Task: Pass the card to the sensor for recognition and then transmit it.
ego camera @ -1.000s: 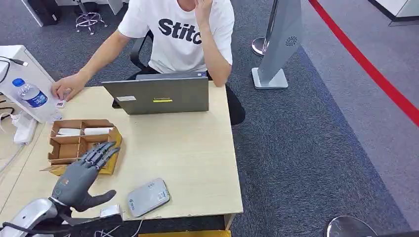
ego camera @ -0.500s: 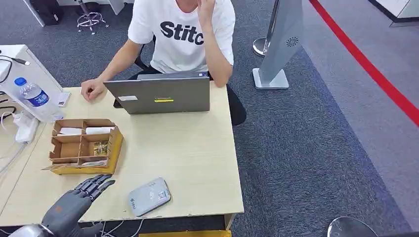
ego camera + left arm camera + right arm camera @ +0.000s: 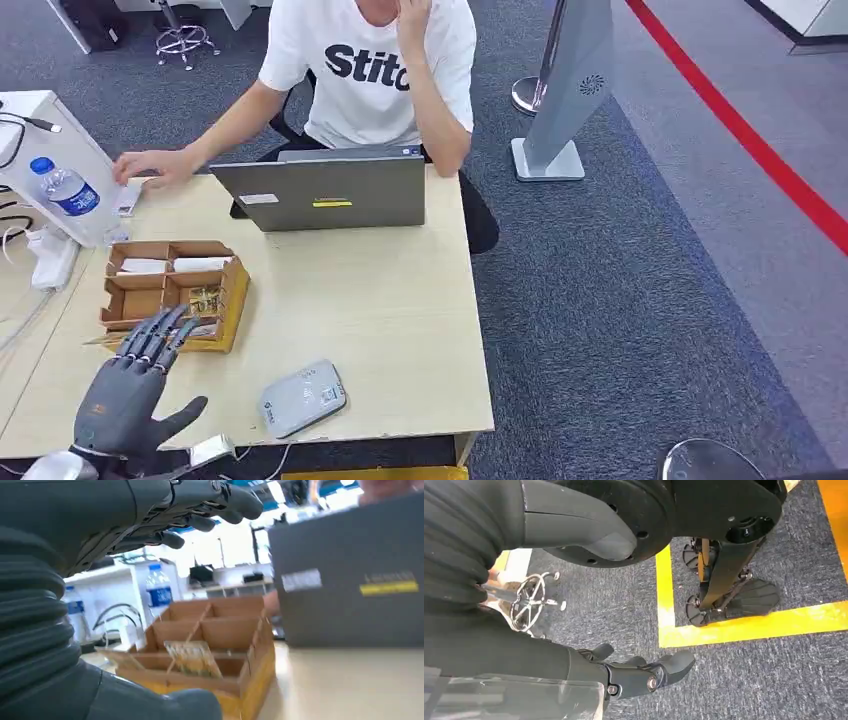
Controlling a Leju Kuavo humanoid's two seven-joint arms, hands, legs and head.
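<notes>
Fingers of the left hand spread flat, holding nothing, poised over the box for a reach; card stands in its near compartment, probably untouched; sensor waits beside; right hand hangs, fingers loosely curled, empty.

white T-shirt | black print | reads "Stitc", cut off

A pale wooden surface stands on dark blue-grey carpet. A red stripe runs slantwise across the floor at the right. A grey standing panel rises just beyond the far corner, and a chair base sits behind.
</notes>
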